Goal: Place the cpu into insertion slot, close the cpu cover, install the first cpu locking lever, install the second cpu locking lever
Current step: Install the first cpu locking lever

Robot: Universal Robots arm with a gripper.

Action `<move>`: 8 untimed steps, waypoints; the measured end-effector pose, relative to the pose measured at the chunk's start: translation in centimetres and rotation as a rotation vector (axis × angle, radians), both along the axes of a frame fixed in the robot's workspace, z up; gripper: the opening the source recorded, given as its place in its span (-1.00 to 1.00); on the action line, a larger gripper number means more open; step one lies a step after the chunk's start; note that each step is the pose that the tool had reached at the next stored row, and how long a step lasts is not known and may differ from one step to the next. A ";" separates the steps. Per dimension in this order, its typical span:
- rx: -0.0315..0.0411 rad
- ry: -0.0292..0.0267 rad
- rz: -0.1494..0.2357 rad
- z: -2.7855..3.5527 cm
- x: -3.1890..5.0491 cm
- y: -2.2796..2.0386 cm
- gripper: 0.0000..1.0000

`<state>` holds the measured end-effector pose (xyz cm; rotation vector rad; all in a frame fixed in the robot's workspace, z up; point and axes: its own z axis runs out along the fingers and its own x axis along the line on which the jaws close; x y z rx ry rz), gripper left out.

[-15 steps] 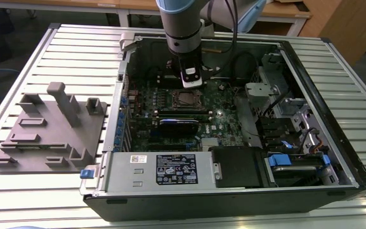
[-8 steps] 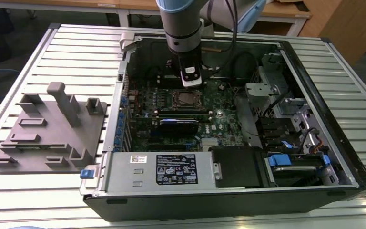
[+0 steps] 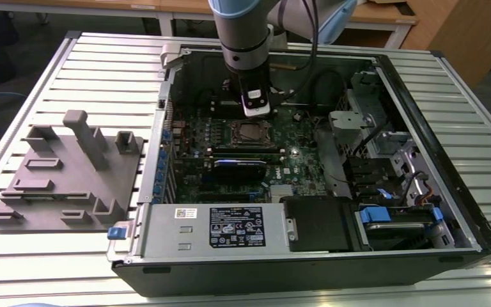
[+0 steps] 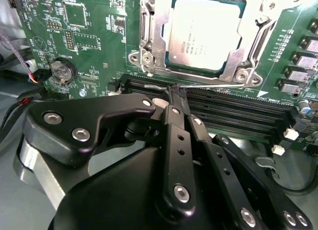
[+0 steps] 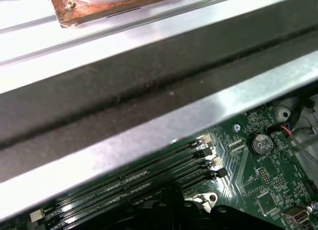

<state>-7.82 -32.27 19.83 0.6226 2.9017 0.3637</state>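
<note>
Silvery case rim (image 5: 164, 128) beside memory slots (image 5: 134, 178); coin battery (image 5: 259, 143) on motherboard (image 5: 263, 190).

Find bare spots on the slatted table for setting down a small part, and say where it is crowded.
The table has bare slats beyond the grey fixture, at the exterior view's left of the computer case, and along its front edge. Crowded: inside the case, where the gripper hangs by the cpu.
</note>
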 end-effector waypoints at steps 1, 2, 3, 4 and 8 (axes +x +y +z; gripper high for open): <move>0.0006 -0.0002 0.000 -0.01 0.00 0.00 -0.80; 0.0012 -0.0002 0.000 -0.01 0.00 0.01 -0.80; 0.0022 -0.0006 0.000 -0.01 -0.01 0.00 -0.80; 0.0051 -0.0019 0.000 -0.01 -0.01 -0.01 -0.80; 0.0179 -0.0068 0.000 -0.03 0.00 -0.05 -0.80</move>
